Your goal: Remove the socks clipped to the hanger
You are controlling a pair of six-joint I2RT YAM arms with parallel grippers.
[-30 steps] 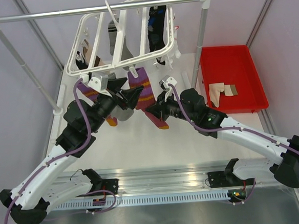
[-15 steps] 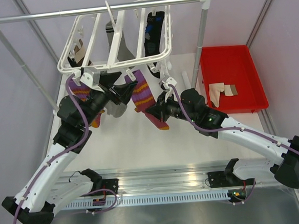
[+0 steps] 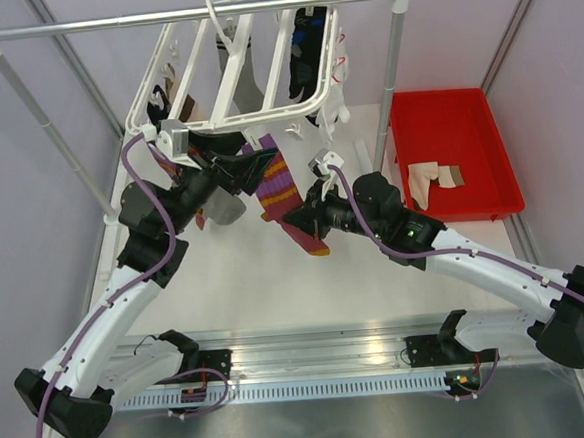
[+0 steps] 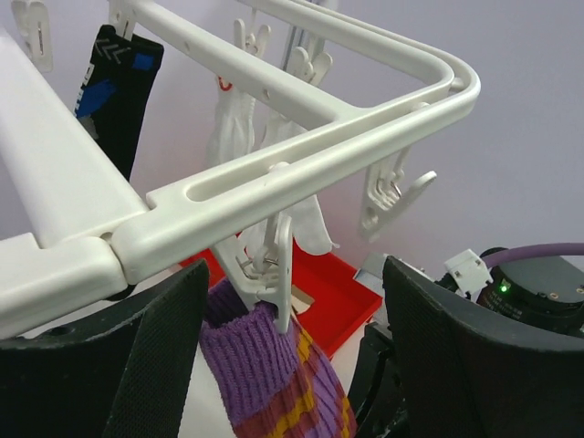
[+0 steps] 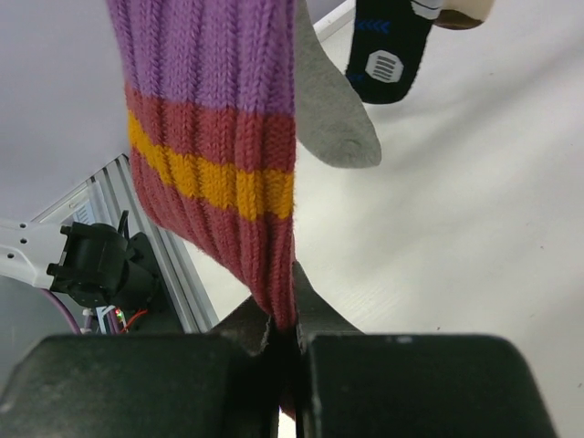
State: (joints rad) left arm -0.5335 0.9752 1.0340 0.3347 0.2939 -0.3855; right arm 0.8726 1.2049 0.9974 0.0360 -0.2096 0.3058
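Note:
The white hanger [image 3: 247,110] hangs tilted from the rail, with several socks clipped under it. A purple and maroon sock with orange stripes [image 3: 278,188] hangs from a clip [image 4: 272,266] on the hanger's front bar [image 4: 301,164]. My left gripper [image 3: 251,168] is open just under that bar. In the left wrist view its fingers [image 4: 137,365] stand either side of the clip and the sock's purple cuff [image 4: 251,365]. My right gripper [image 3: 304,218] is shut on the sock's lower maroon part [image 5: 265,255]. A grey sock [image 5: 333,119] and a black-and-blue sock [image 5: 391,46] hang behind.
A red tray [image 3: 464,215] at the right holds a brown-and-cream sock [image 3: 434,181]. The silver rail [image 3: 108,26] spans the back on two posts, the right post [image 3: 393,82] close to the hanger. A white sock [image 4: 228,137] and spare clips [image 4: 388,196] dangle nearby.
The hanger swung left, then back to the right and up. My left gripper rose to the front bar and now straddles the clip. My right gripper has held the sock throughout.

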